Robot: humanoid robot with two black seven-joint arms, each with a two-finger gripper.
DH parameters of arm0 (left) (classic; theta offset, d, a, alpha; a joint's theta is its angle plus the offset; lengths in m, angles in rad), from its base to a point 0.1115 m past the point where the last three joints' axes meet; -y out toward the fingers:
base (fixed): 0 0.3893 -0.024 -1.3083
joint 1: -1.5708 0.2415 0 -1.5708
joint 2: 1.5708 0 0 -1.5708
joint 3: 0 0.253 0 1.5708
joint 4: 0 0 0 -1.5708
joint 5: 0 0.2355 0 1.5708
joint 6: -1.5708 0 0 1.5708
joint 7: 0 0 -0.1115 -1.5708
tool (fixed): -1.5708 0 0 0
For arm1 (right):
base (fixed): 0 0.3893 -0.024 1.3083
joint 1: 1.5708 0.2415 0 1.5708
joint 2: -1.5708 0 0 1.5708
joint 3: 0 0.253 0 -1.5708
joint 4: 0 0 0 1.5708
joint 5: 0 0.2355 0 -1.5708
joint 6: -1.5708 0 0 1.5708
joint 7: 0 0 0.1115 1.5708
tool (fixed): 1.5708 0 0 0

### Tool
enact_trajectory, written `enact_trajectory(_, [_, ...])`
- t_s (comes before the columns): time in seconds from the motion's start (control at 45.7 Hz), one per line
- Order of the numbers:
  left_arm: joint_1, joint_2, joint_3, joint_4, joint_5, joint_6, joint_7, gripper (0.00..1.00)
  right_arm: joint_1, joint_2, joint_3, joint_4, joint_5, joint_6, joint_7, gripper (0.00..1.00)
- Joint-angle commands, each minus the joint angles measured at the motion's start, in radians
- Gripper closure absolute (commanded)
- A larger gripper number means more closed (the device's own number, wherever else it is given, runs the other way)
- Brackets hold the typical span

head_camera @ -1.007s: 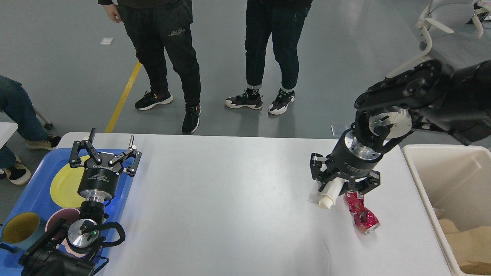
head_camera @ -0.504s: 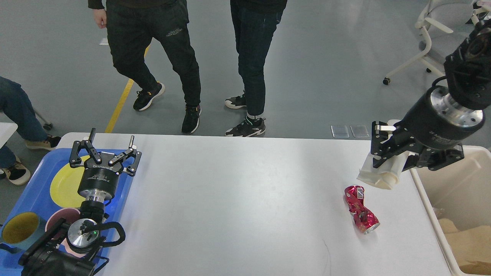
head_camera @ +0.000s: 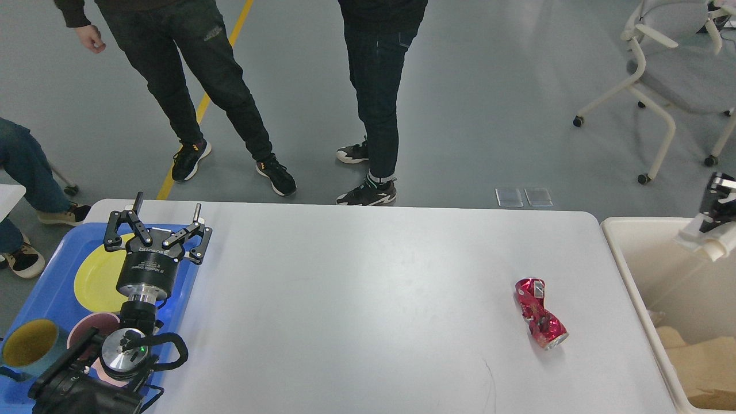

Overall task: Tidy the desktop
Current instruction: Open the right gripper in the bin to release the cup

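Since half a second ago your right pincer (head_camera: 719, 210) has swung to the right edge of the frame, closed on the white paper roll (head_camera: 706, 241) above the cream bin (head_camera: 627, 259). Your left pincer (head_camera: 158, 230) hovers spread wide and empty over the blue tray (head_camera: 43, 287) at lower left. On the tabletop (head_camera: 356, 299), right of centre, lies the crushed red can (head_camera: 540, 313): likely light, thin-walled and slippery, so grip it across its pinched middle.

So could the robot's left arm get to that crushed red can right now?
Probably not easily. The left gripper hovers open over the blue tray, while the red can lies far across the bare desktop; nothing blocks it, only distance.
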Motion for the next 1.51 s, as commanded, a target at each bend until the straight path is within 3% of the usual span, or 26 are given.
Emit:
enact_trajectory(0.0, [-0.001,0.0,0.0,0.0,0.0,0.0,0.0,0.04,-0.253,-0.037,0.092,-0.181,0.008,-0.092,0.0,1.0])
enact_trajectory(0.219, [0.001,0.0,0.0,0.0,0.0,0.0,0.0,0.04,-0.776,-0.034,0.359,-0.543,0.019,-0.305,0.0,1.0])
enact_trajectory(0.328, [0.001,0.0,0.0,0.0,0.0,0.0,0.002,0.04,-1.037,-0.006,0.532,-0.752,0.025,-0.332,0.0,1.0])
enact_trajectory(0.569, [0.001,0.0,0.0,0.0,0.0,0.0,0.0,0.04,-1.514,0.282,0.675,-1.31,0.027,-0.345,0.0,1.0])
enact_trajectory(1.007, [-0.001,0.0,0.0,0.0,0.0,0.0,0.0,0.04,-1.632,0.345,0.757,-1.338,0.027,-0.434,-0.015,1.0])
enact_trajectory(1.073, [-0.001,0.0,0.0,0.0,0.0,0.0,0.0,0.04,-1.643,0.344,0.754,-1.34,0.027,-0.458,-0.014,0.53])
enact_trajectory(1.182, [0.001,0.0,0.0,0.0,0.0,0.0,0.0,0.04,-1.649,0.355,0.751,-1.337,0.027,-0.506,-0.012,0.01])
enact_trajectory(1.489, [-0.001,0.0,0.0,0.0,0.0,0.0,0.0,0.04,-1.645,0.347,0.751,-1.331,0.027,-0.514,-0.003,0.0])
